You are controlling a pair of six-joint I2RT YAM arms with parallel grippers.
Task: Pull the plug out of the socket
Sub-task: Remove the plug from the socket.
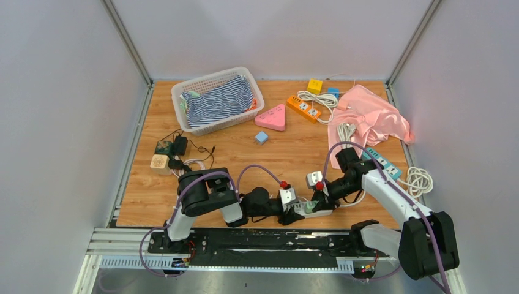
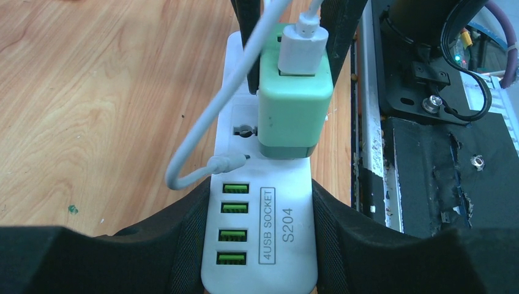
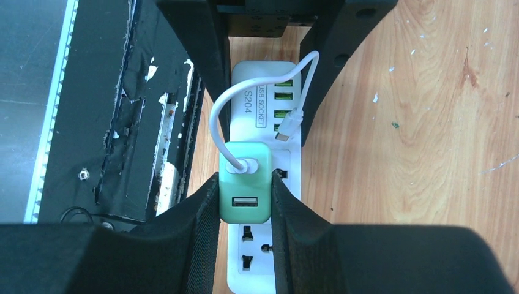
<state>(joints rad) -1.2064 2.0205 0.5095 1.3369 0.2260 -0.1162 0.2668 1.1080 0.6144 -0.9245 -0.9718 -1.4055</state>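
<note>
Left gripper (image 2: 260, 199) clamps the socket (image 2: 283, 245) across its USB end. Right gripper (image 3: 245, 205) is closed on the plug (image 3: 245, 180), which sits seated in the socket near the table (image 1: 245, 160) front edge. Pull straight along the pins without rocking, with the socket pinned down.

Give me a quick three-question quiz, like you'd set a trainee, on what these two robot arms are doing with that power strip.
1. True or false: the green plug is already out of the white power strip.
2. What do the right jaws clamp? A) a cup B) the green plug C) a screwdriver
3. How many green USB ports sit in a row on the end of the white power strip that the left jaws hold?
Key: 1 false, it sits plugged into the strip; 2 B; 3 four.
</note>
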